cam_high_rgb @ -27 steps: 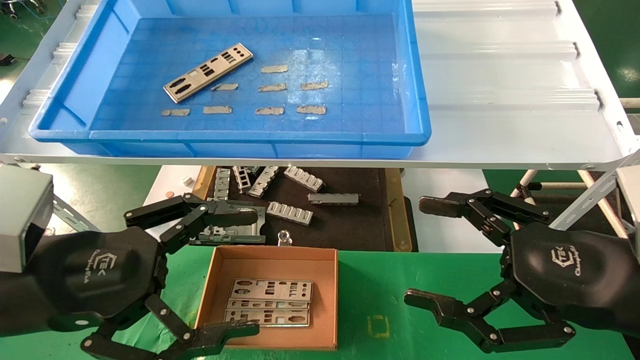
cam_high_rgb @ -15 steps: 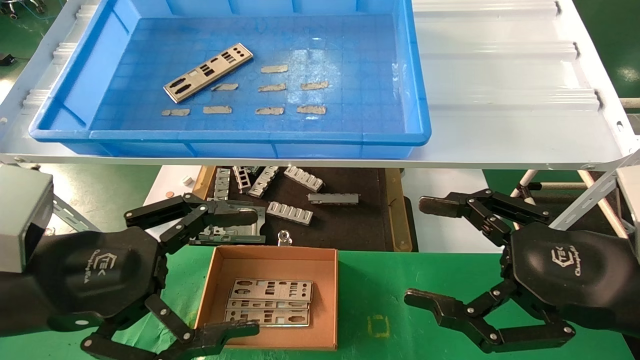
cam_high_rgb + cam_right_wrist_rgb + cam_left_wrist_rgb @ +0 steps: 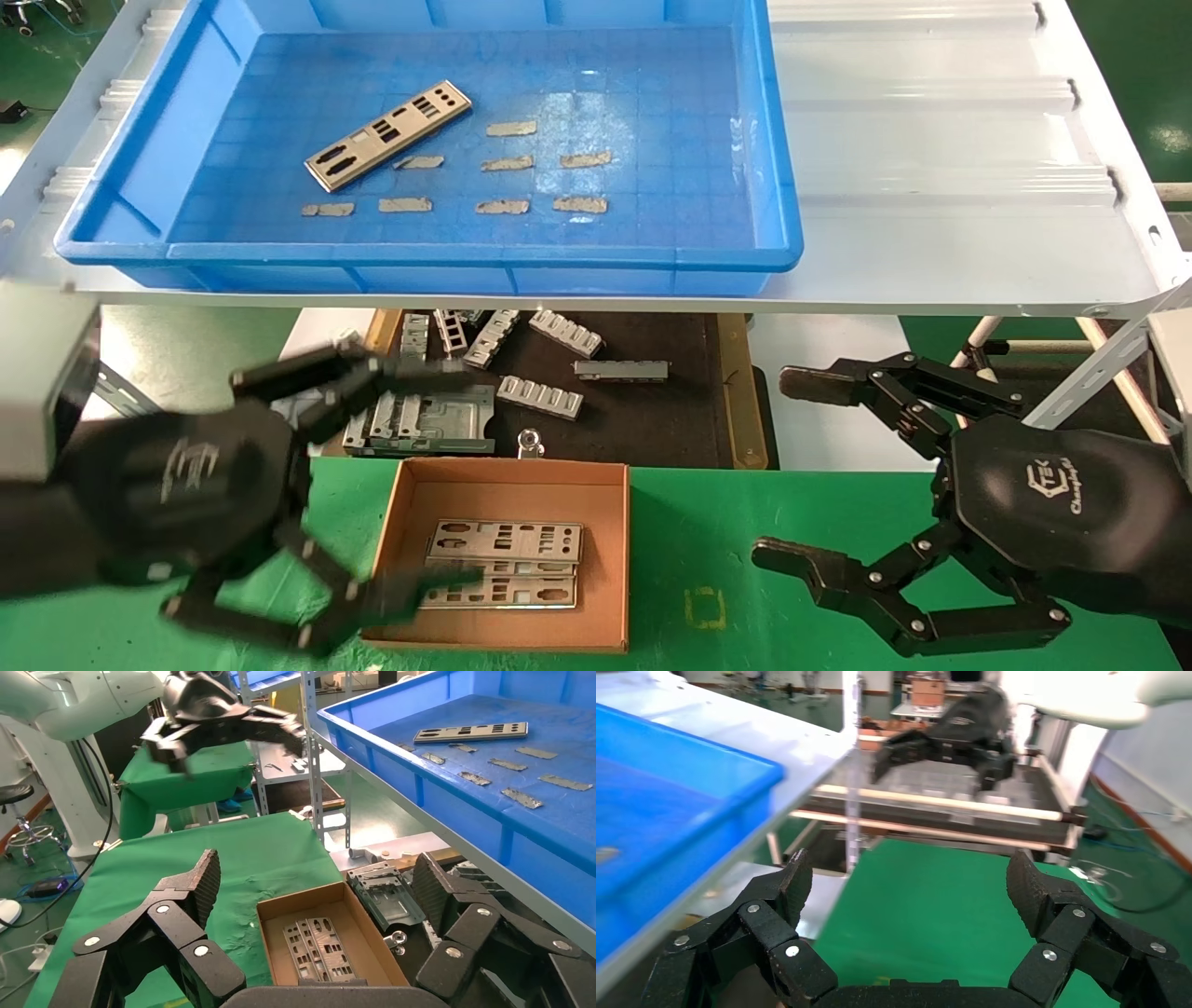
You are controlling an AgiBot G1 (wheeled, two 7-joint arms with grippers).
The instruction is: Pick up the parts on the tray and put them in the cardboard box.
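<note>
While one part (image 3: pixel 386 134) lies in the upper left of the tray (image 3: pixel 140 250), I see three stacked in the cardboard box (image 3: pixel 507 483) at lower centre. My left gripper (image 3: pixel 372 485), jaws apart and empty, hangs at the lower left beside the box; reaching up, it could catch the tray rim. My right gripper (image 3: pixel 792 471), also apart, waits at the lower right.

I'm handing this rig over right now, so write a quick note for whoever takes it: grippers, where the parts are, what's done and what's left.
Left gripper: open, empty, beside the cardboard box, blurred in the head view.
Right gripper: open, empty, over the green table.
Done: a stack of plates lies in the box, at least three.
Left: one plate lies at an angle in the blue tray, among small grey patches that stay.
</note>
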